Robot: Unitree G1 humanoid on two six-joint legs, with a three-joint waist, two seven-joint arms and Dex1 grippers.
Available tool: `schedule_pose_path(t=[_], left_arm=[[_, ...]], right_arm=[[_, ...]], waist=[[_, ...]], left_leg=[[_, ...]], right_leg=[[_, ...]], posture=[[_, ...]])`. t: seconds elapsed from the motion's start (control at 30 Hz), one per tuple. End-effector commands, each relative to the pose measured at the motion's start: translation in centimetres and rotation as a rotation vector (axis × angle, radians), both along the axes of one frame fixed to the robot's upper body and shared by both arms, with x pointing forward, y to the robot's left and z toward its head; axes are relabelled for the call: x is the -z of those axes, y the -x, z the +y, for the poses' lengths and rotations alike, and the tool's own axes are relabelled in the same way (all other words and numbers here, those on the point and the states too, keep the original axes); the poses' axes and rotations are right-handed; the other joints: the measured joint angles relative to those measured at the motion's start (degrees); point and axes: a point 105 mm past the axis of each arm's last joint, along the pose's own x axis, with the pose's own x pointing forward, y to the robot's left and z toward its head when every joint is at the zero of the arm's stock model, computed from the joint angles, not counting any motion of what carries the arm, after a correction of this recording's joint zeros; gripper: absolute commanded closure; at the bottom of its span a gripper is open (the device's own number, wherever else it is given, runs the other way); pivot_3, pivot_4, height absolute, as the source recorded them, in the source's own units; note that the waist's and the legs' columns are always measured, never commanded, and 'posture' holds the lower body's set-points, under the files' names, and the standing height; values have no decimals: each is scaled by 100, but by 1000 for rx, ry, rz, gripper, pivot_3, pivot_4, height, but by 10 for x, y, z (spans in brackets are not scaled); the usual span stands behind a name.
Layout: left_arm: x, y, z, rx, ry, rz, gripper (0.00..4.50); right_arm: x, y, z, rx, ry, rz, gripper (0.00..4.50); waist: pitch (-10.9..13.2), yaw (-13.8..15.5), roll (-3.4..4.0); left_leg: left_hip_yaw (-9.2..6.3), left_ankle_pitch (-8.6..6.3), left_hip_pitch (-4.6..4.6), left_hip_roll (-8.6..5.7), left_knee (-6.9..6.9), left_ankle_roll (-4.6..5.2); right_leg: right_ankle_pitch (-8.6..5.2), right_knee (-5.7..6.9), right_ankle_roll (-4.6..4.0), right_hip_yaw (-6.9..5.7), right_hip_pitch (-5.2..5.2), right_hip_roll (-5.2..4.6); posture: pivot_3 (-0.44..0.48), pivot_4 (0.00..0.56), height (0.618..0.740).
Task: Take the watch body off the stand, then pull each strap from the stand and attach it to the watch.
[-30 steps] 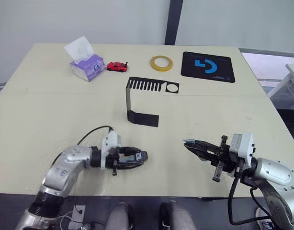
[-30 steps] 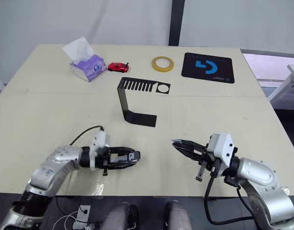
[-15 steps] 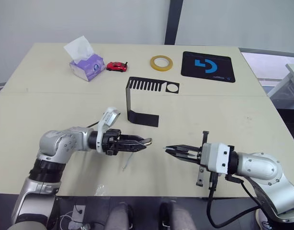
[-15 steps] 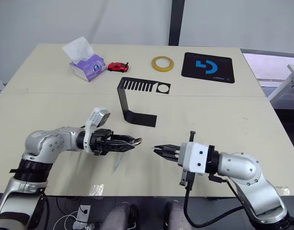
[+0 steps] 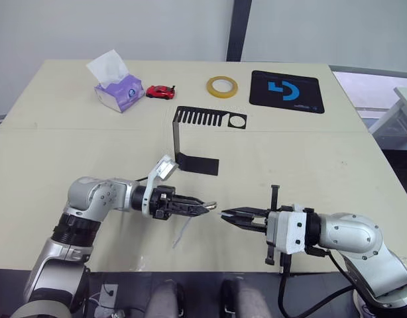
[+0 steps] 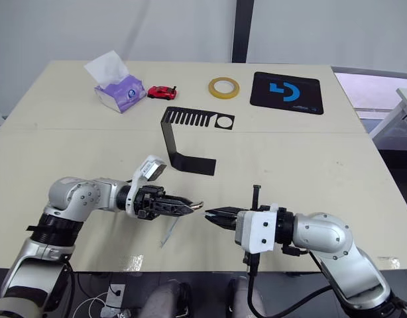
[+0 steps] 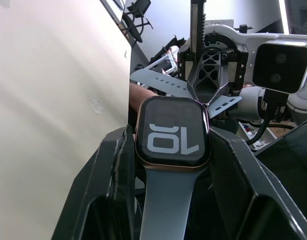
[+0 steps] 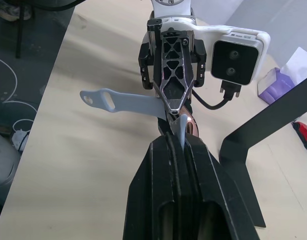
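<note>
Left gripper clamped on the watch body, jaws closed against its two sides, screen facing back toward the wrist. One pale grey-blue strap already on the case, hanging below the jaws toward the worktop. Right gripper tip to tip with the left, jaws pressed together on the second strap, its end just short of the watch body. Stand beyond both jaws, bare.
</note>
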Motion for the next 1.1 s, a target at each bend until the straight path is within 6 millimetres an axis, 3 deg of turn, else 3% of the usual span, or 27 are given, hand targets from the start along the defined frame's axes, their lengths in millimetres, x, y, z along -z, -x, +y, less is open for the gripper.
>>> schedule_pose_path(t=[0.03, 1.1], left_arm=[[-4, 6, -6, 32, 14, -14, 2805], [5, 6, -10, -7, 12, 21, 2805]], right_arm=[[-4, 3, 1, 1, -18, -29, 4500], [-3, -1, 0, 11, -12, -28, 4500]], waist=[[0, 1, 0], [0, 1, 0]], left_leg=[[0, 0, 0, 0, 0, 0], [-2, 0, -1, 0, 0, 1]], right_leg=[[0, 0, 0, 0, 0, -1], [0, -1, 0, -2, 0, -6]], posture=[[0, 150, 740], [0, 150, 740]])
